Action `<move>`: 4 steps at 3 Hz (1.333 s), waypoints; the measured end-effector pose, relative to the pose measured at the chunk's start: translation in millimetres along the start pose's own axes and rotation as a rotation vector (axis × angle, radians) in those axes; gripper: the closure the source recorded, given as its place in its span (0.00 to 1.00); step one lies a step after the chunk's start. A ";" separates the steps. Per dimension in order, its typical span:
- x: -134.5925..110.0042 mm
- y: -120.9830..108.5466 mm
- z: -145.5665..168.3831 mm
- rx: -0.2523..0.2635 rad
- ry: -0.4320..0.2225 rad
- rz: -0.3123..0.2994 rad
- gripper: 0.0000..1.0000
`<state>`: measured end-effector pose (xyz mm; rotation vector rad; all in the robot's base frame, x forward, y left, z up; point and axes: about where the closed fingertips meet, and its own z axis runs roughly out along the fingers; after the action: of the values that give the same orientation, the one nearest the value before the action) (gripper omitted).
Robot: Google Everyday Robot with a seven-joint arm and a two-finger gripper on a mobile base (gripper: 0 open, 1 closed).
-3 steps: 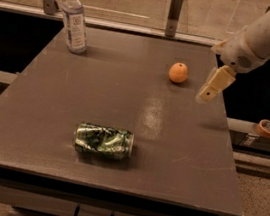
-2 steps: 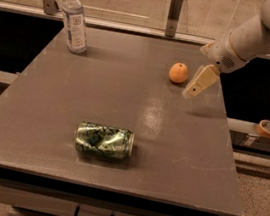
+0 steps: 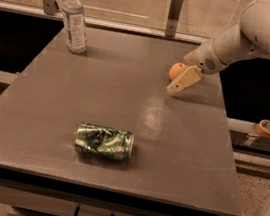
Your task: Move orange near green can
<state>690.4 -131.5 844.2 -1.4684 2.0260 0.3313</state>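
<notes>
The orange is a small round fruit at the back right of the grey table. My gripper hangs from the white arm coming in from the upper right. Its pale tip is right beside the orange, just to its right and front, and covers part of it. The green can lies on its side, dented, near the table's front edge, far from the orange and toward the front left of it.
A clear plastic bottle stands upright at the table's back left. An orange tape roll lies on a ledge off the table's right side. A rail with metal posts runs behind the table.
My gripper has moved left and slightly down, from right of the orange to right against it. The orange, can and bottle have not moved.
</notes>
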 end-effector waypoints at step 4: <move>-42.9 27.6 -20.8 -0.101 -0.124 -0.018 1.00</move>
<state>666.7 -99.7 882.3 -1.4870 1.9209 0.5111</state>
